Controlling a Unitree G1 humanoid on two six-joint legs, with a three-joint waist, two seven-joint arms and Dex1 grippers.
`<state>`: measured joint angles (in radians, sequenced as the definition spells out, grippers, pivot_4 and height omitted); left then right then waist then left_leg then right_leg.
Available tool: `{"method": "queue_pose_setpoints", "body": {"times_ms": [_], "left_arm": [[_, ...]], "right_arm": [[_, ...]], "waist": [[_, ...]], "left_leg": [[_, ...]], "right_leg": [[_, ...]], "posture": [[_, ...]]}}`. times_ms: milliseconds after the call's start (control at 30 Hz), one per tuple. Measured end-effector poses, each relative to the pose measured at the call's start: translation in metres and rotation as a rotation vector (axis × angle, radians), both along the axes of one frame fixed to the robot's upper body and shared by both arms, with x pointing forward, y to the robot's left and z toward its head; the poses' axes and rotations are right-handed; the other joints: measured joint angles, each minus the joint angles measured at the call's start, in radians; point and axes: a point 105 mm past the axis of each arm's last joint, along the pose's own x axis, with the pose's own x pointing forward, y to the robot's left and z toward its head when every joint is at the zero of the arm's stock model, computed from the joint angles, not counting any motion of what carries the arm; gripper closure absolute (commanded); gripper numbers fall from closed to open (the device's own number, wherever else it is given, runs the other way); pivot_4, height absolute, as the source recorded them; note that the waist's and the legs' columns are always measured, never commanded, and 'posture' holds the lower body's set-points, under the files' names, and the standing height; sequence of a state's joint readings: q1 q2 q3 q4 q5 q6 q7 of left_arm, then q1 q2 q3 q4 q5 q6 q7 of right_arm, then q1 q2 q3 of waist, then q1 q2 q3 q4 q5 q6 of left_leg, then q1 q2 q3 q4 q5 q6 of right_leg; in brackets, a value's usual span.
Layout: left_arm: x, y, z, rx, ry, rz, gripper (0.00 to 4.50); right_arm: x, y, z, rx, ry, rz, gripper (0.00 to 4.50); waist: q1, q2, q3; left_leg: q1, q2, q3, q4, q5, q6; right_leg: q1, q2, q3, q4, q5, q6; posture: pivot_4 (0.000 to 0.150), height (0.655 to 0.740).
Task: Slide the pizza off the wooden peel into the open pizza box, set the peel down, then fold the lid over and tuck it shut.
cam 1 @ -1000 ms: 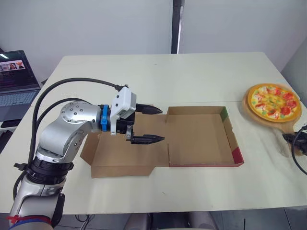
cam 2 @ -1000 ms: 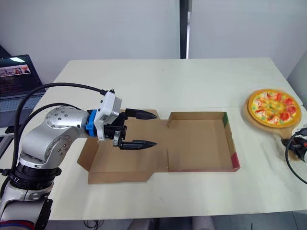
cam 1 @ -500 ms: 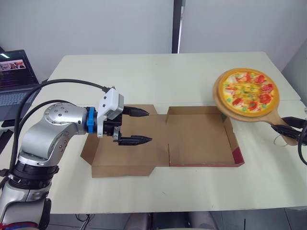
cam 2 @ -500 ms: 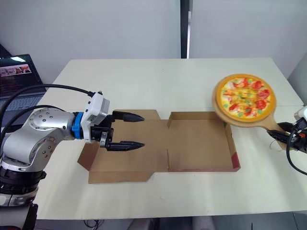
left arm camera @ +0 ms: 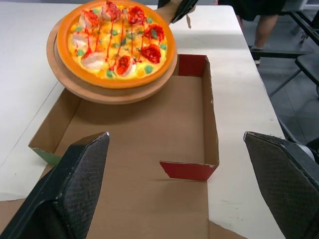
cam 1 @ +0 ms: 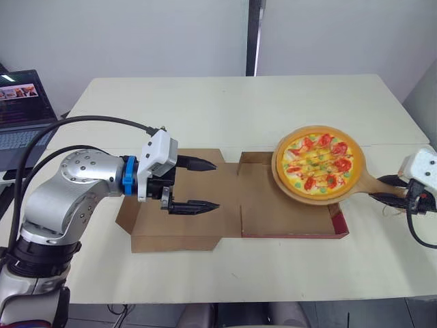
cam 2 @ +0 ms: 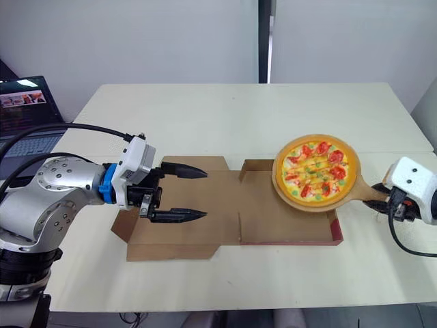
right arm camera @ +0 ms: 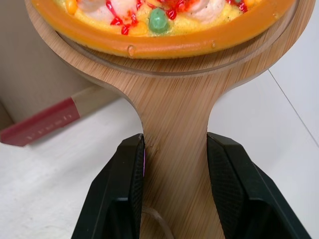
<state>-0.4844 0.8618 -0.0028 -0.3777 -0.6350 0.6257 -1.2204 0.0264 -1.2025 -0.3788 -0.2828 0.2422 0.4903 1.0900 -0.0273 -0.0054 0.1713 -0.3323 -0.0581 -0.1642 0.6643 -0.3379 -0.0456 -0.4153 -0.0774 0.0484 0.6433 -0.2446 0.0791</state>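
Peel (cam 1: 365, 184): moved in over box (cam 1: 263, 208) right half; was beside it.
R gripper (right arm camera: 175, 142): clamped on peel handle.
L gripper (cam 1: 216, 184): spread, empty, over lid (cam 1: 198, 225).
Pizza (cam 1: 318, 162): on peel; we tip gently, edge low.

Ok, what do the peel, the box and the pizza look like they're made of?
The peel looks like pale wood, maybe bamboo: matte, fine straight grain. The box is plain brown cardboard, dull, with red printed flaps. The pizza seems a plastic toy: glossy, evenly bright toppings.
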Motion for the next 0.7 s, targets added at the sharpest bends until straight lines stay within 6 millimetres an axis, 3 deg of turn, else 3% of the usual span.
{"method": "queue_pose_setpoints", "body": {"times_ms": [700], "left_arm": [[-0.003,-0.002,-0.002,0.010,0.004,-0.025,0.00]], "right_arm": [[0.013,-0.014,0.031,-0.190,-0.122,0.035,2.94]], "waist": [[-0.001,0.000,0.000]], "left_leg": [[0.000,0.000,0.000,0.000,0.000,0.000]], "right_leg": [[0.000,0.000,0.000,0.000,0.000,0.000]], "posture": [[0.150,0.7400]]}}
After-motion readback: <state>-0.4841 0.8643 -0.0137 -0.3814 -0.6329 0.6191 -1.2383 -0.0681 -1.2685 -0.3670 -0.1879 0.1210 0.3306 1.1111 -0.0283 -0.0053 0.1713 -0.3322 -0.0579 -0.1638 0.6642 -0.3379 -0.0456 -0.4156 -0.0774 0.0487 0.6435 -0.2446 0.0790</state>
